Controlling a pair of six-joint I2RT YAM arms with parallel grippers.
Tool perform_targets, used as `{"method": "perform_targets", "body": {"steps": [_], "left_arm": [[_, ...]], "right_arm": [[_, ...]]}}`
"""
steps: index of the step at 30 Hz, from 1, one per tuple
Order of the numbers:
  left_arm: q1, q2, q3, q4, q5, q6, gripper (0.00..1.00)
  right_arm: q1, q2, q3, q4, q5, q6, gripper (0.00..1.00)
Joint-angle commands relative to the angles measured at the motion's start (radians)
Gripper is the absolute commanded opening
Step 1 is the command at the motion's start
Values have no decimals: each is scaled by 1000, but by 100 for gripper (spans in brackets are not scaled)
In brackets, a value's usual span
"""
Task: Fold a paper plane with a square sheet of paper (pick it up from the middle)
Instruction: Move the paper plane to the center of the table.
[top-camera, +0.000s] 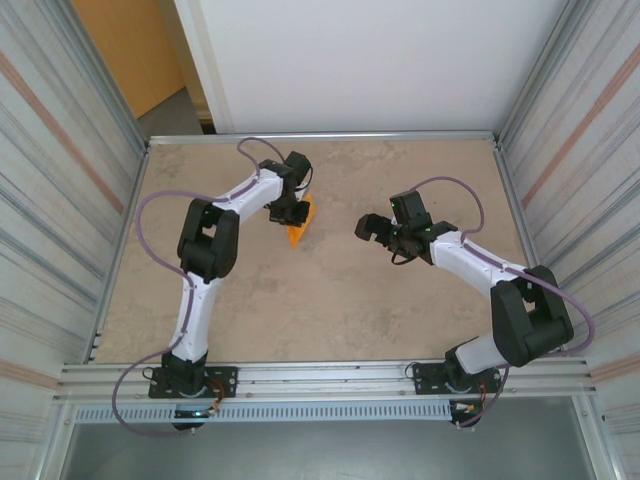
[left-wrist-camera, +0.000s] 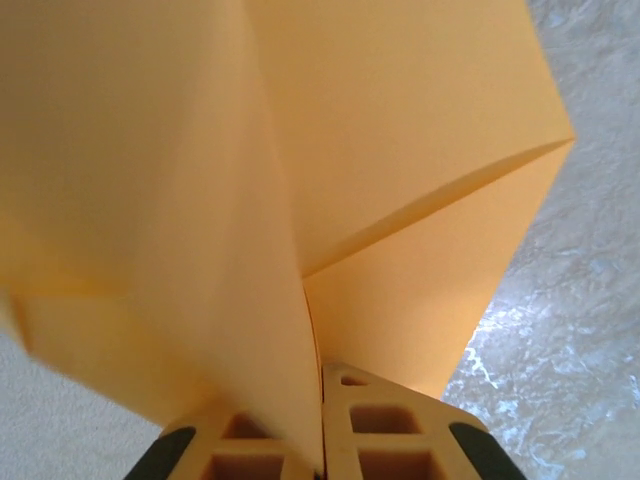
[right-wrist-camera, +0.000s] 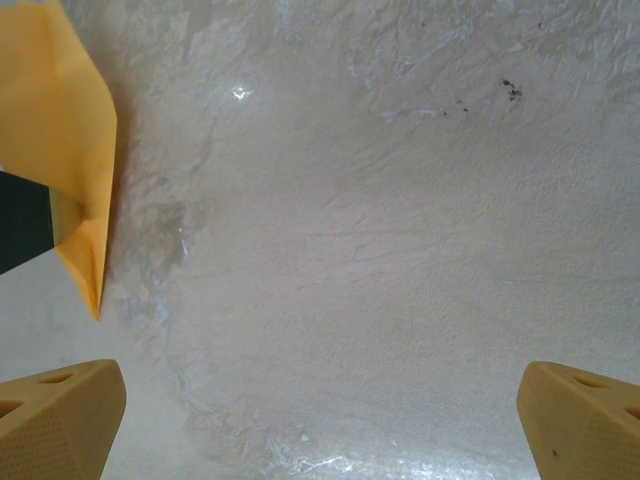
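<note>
The orange paper plane (top-camera: 299, 226) is pinched in my left gripper (top-camera: 291, 212) close over the table, left of the table's middle. Close up, the left gripper (left-wrist-camera: 322, 440) is shut on the folded paper (left-wrist-camera: 400, 150), whose flaps rise from between the pads and spread wide. My right gripper (top-camera: 368, 228) stands wide open to the right of the plane, apart from it, with nothing between its fingers (right-wrist-camera: 60, 420). From the right wrist, the plane (right-wrist-camera: 70, 160) appears at the far left with its tip pointing toward the near edge of the table.
The beige table (top-camera: 330, 300) lies bare between the two arms. Corrugated metal walls (top-camera: 60, 180) close in the left and right sides, and a white panel (top-camera: 370, 60) stands behind. An aluminium rail (top-camera: 320, 378) runs along the near edge.
</note>
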Motion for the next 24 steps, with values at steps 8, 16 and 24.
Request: {"method": "perform_targets", "body": {"steps": [8,16,24], "left_arm": [[1,28,18,-25,-26,-18,21],[0,49,0,-16,-26,-47,25],[1,71,-34,-5,-53,-118,35]], "right_arm": [[3,-11,6,-25,13,2,99],[2,1,5,-29,8,8,99],[4,2,3,-34,12,8,99]]}}
